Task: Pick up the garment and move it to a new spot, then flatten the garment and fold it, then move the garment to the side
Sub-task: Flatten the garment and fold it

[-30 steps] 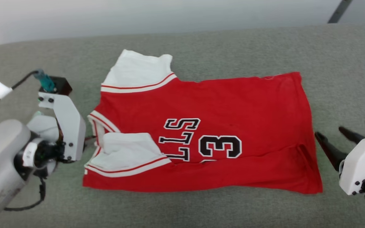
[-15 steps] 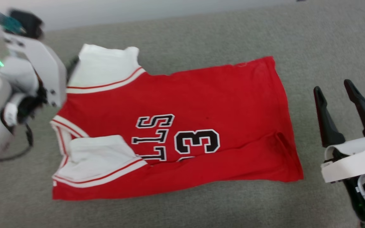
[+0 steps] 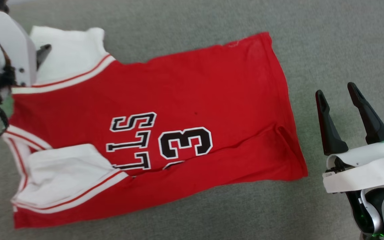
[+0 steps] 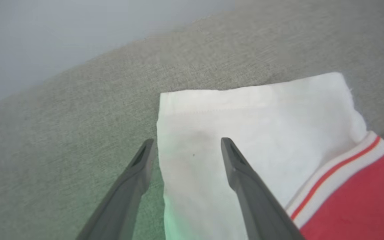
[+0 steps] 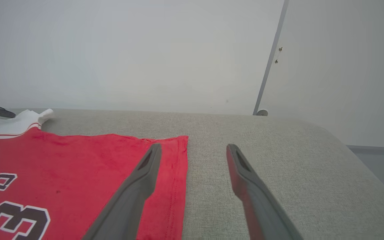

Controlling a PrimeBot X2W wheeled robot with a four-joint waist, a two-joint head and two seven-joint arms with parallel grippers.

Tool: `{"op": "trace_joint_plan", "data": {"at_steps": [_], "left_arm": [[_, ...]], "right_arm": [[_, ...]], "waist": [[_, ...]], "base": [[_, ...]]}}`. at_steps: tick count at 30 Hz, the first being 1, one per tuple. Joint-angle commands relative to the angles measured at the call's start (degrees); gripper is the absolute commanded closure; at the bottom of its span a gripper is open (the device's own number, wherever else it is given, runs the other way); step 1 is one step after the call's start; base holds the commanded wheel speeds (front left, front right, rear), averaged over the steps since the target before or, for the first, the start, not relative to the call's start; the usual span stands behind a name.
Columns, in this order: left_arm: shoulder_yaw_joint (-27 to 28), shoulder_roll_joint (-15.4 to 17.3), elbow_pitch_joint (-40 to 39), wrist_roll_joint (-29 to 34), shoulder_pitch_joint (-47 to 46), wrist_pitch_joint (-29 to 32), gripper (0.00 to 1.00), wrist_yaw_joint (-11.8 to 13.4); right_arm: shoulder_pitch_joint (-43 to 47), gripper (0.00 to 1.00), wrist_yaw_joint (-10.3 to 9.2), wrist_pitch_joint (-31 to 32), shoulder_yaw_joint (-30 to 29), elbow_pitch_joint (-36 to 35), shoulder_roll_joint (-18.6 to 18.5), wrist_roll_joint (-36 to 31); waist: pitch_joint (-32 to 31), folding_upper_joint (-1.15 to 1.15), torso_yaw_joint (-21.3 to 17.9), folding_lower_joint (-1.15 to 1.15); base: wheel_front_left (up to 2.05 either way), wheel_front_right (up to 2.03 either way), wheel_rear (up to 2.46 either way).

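Garment (image 3: 185, 93): soft red jersey knit, white sleeves, striped trim; lies flat, centre-left of head view.
Worktop (image 3: 328, 40): coarse grey-green weave.
Left tool (image 4: 188, 142): tapered dark fingers spread across the sleeve's edge, upper left.
Right tool (image 3: 335, 89): spread, empty, right of the hem.

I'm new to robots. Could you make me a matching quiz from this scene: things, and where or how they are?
1. left end effector
2. right end effector
3. near sleeve
4. number 3

A. folded onto the red front
B. open, beside the shirt's bottom edge
C. open, at the far white sleeve
D. black, outlined in white

Pairs: 1-C, 2-B, 3-A, 4-D
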Motion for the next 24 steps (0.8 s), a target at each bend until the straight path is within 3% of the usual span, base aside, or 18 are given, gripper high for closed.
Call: {"op": "trace_joint_plan", "data": {"at_steps": [1, 6, 7, 8, 9, 16, 24], "left_arm": [[0.5, -0.3, 1.7, -1.2, -1.2, 1.8, 0.00, -0.2], [0.5, -1.5, 7.1, -3.1, -2.8, 8.2, 0.00, 0.3], [0.4, -1.9, 8.0, -3.3, -3.0, 9.3, 0.36, 0.6], [-0.1, -2.1, 8.8, -2.9, -3.3, 10.2, 0.62, 0.9], [-0.3, -2.4, 9.5, -2.8, -3.5, 10.9, 1.00, 1.1], [-0.1, -4.6, 13.0, -4.3, -4.6, 15.5, 1.00, 1.4], [-0.8, -6.8, 13.9, -3.4, -6.7, 14.2, 1.00, 0.2]], "right_arm": [[-1.0, 0.00, -0.06, -0.4, 0.2, -0.5, 0.5, -0.3], [-1.3, 0.00, -0.06, 0.8, 0.8, -0.4, 0.1, 0.1], [-1.7, 0.00, -0.06, 1.3, 1.1, -0.4, -0.3, 0.3], [-1.9, 0.00, -0.06, 1.7, 1.4, -0.4, -0.7, 0.6], [-2.1, 0.00, -0.06, 2.3, 1.6, -0.5, -1.0, 0.9], [-4.8, 0.00, -0.06, 8.5, 3.1, -1.5, -3.1, 3.9], [-17.5, 0.00, -0.06, 24.0, 6.2, 2.5, -7.9, 8.9]], "waist": [[3.4, 0.00, -2.3, 0.00], [5.0, 0.00, -2.6, 0.00], [5.2, 0.00, -2.6, 0.00], [5.3, 0.00, -2.5, 0.00], [5.4, 0.00, -2.4, 0.00], [5.8, 0.00, -1.8, 0.00], [6.1, 0.00, -0.7, 0.00]], "base": [[0.00, 0.00, 0.00], [0.00, 0.00, 0.00], [0.00, 0.00, 0.00], [0.00, 0.00, 0.00], [0.00, 0.00, 0.00], [0.00, 0.00, 0.00], [0.00, 0.00, 0.00]]}}
